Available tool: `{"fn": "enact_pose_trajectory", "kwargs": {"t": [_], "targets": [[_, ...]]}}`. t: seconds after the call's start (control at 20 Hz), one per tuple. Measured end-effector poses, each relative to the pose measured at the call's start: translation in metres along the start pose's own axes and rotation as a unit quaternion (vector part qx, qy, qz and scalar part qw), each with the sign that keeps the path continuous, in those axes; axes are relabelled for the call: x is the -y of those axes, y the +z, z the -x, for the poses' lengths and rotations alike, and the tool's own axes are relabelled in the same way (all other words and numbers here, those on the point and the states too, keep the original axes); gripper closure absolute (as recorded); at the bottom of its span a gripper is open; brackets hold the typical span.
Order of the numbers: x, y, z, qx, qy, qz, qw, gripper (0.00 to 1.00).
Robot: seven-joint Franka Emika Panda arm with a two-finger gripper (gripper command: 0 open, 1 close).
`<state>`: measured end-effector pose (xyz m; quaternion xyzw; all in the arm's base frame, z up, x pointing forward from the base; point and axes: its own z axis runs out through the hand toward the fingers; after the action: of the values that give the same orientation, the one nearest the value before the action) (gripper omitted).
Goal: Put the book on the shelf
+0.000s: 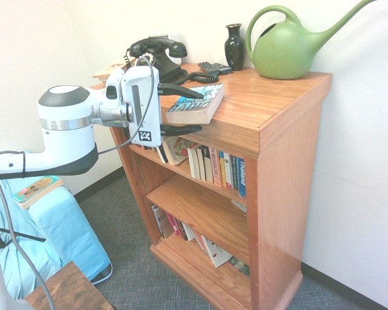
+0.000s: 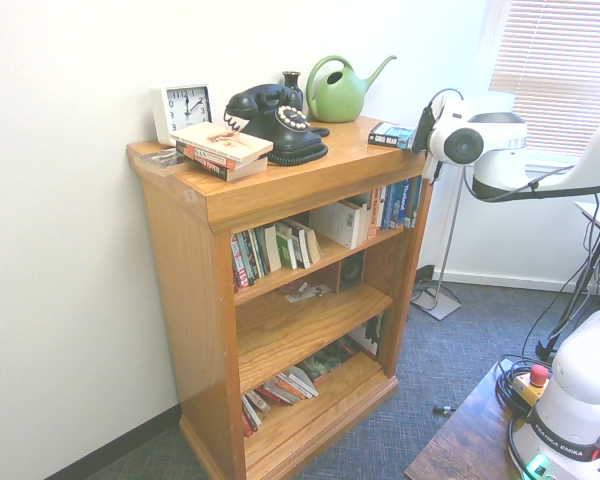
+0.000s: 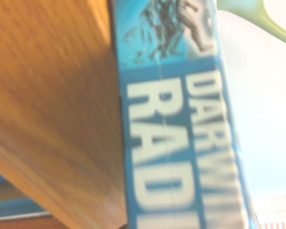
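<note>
A: Where is the thick blue-covered paperback [image 1: 198,103] lying?
B: It is lying flat on the orange-brown wooden bookcase [image 1: 262,106], near the front edge, title cover facing up, long axis running near to far.
A: End effector?
B: The black two-finger gripper [image 1: 201,112] is standing open beside it.

A blue book [image 3: 167,124] lettered "DARWIN" and "RADI" lies beside wood grain [image 3: 52,86]

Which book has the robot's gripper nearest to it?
The thick Darwin's Radio paperback, flat on the bookcase top: the gripper's two open fingers reach toward it alone.
</note>
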<state>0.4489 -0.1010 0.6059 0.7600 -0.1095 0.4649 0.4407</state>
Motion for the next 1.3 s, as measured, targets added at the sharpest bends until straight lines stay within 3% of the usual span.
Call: {"fn": "enact_pose_trajectory", "kwargs": {"t": [1.3], "targets": [[0.013,0.006,-0.002,0.021,0.016,0.043,0.999,1.00]]}}
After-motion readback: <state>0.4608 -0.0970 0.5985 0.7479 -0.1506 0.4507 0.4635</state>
